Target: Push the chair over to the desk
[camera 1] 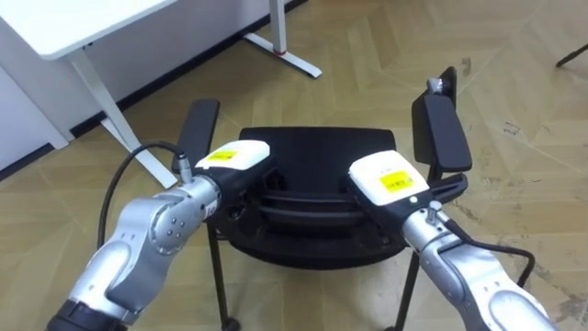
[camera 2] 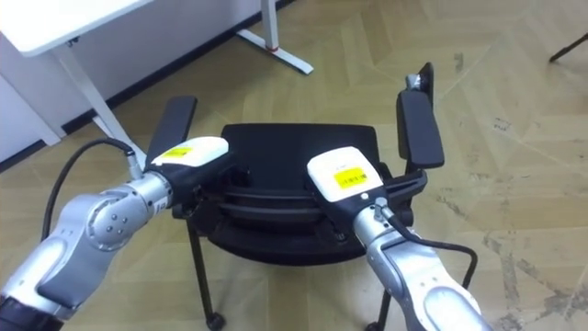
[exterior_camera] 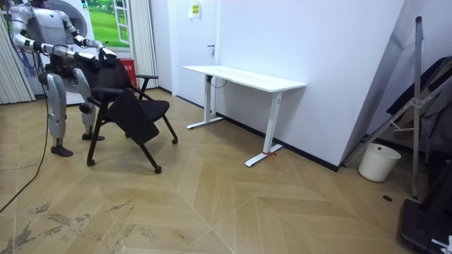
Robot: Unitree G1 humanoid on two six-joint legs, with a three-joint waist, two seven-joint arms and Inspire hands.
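Floor of pale herringbone wood [camera 1: 367, 55] surrounds you. Ahead and to your left stands a white desk [camera 1: 73, 23] on white metal legs, and one long foot of it lies on the floor just beyond the chair. In the room view the desk sits against a white wall [exterior_camera: 318, 42]. A white plastic bucket [exterior_camera: 378, 161] and a grey folded ladder [exterior_camera: 418, 85] stand close together on the room view's right.

A small yellow sign [exterior_camera: 194, 10] hangs high on that wall. Your left hand [camera 1: 234, 156] and right hand [camera 1: 390, 177] each carry a yellow sticker [camera 1: 395, 182] on the back. All the writing is too small to read.

The black folding chair with padded armrests [camera 1: 317, 152] stands directly in front of you, seat facing away. Both hands lie on the top edge of its backrest [camera 1: 308, 200], left and right of the middle. Their fingers are hidden over that edge, so you cannot tell whether they grip it.
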